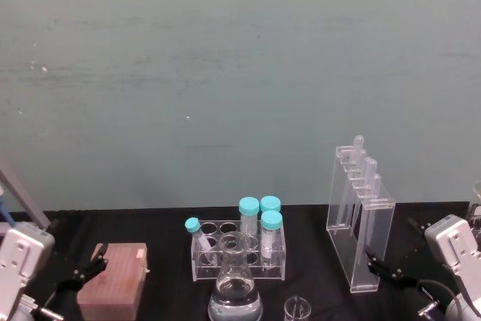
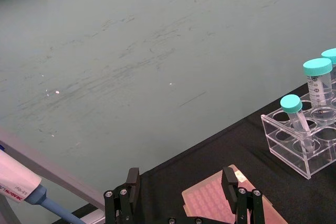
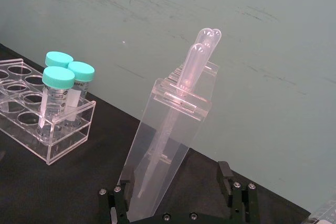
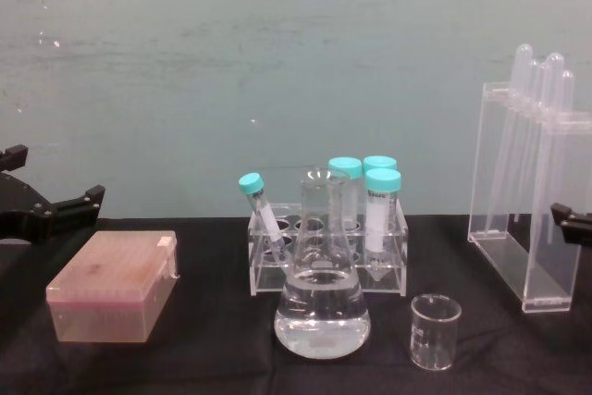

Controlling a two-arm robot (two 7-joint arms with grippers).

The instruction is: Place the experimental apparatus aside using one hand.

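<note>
The rack (image 1: 359, 216) of long glass tubes stood at the right of the table (image 1: 165, 223), tall on a narrow foot. It looked light, stiff and slick, apt to tip, with loose, breakable tubes. A low hold across its thin walls seemed safest. The right gripper (image 3: 173, 195) sat to the right of it, jaws spread, gripping nothing. Flask (image 4: 322, 307) and beaker (image 4: 435, 330) stood front and centre, the capped-tube rack (image 1: 239, 249) behind them, all apart from the tall rack. The left gripper (image 2: 181, 182), jaws apart too, waited by the pink box (image 1: 114, 280).
</note>
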